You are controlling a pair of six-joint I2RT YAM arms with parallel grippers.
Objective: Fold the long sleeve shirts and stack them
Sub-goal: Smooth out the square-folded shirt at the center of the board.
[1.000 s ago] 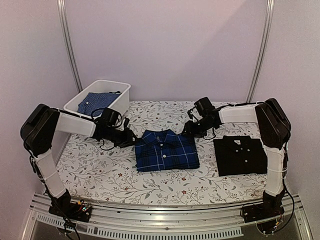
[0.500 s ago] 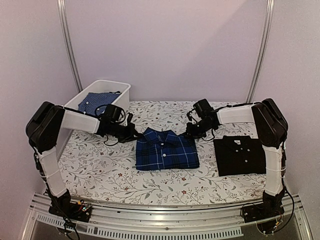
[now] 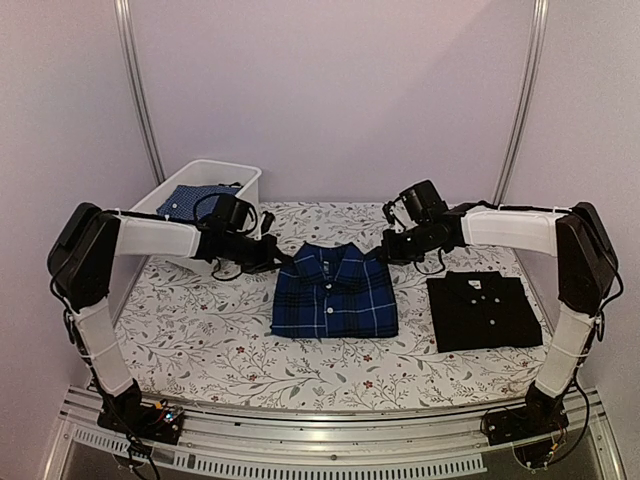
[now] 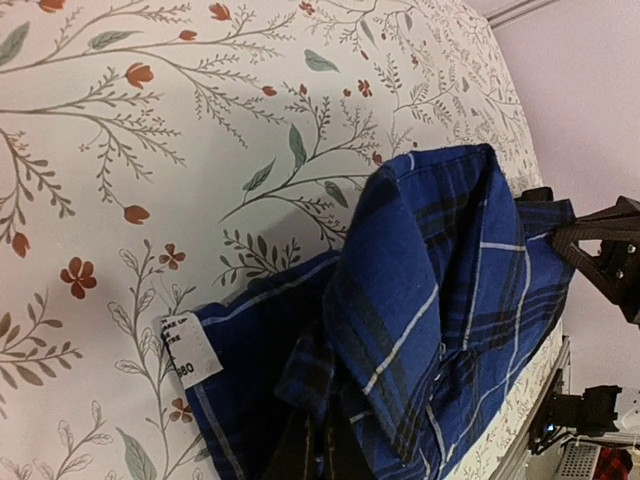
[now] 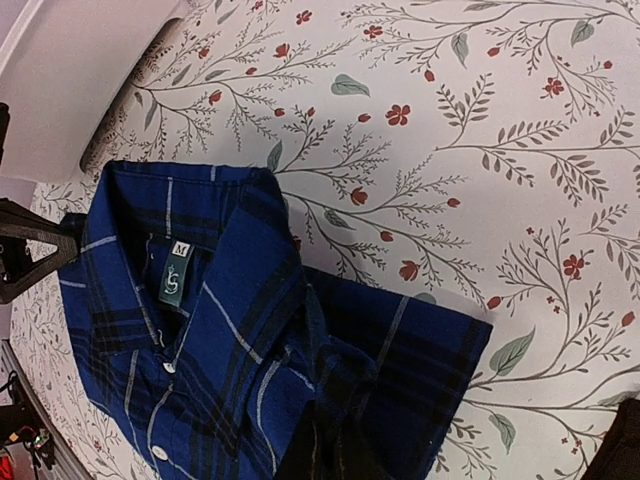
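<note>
Lying folded in the middle of the floral table (image 3: 200,330), the plaid shirt (image 3: 333,292) has its collar end between the two arms. The left gripper (image 3: 281,263) is pinched shut on the cloth at its left shoulder, and the right gripper (image 3: 386,256) is clamped on its right shoulder. The folded black shirt (image 3: 485,310) lies apart, further right.

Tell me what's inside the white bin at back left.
A blue patterned shirt lies inside the white bin, a white button showing. Anything beneath it is hidden by the cloth and the bin's walls.
</note>
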